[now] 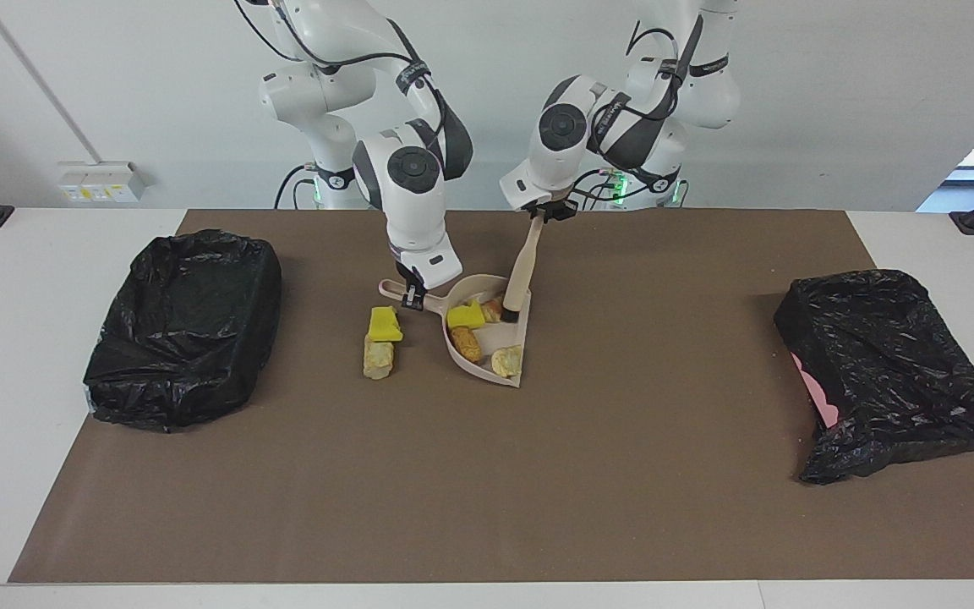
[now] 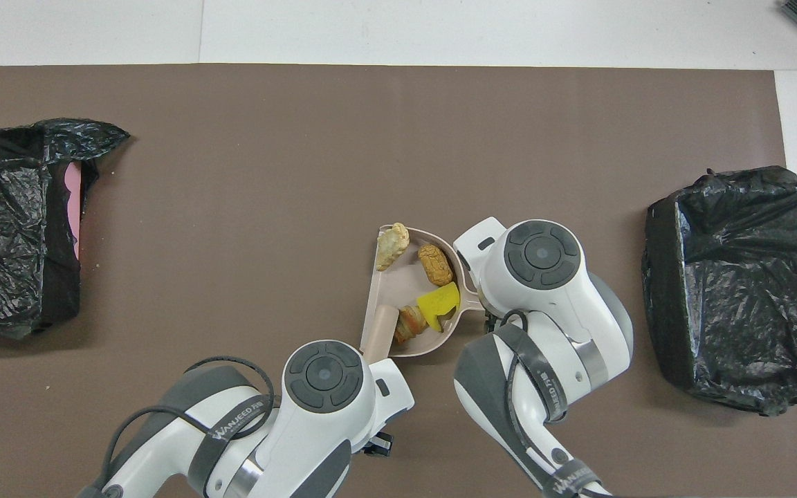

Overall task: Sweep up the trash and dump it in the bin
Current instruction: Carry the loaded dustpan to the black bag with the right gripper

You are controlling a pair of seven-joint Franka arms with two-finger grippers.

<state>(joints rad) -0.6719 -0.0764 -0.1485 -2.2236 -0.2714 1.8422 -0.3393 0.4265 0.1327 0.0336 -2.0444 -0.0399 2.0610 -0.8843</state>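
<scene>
Dustpan point(image 1: 487, 334), beige, handle clamped by right gripper point(image 1: 412, 294); pan extends from it toward the left arm's end. Left gripper point(image 1: 548, 211) closed around brush point(image 1: 518, 279), bristles down inside the pan. Trash: four scraps point(image 2: 423, 290) in the pan; two scraps point(image 1: 381, 340) on mat just below right gripper. Lined bins point(image 1: 183, 326) at both table ends.
</scene>
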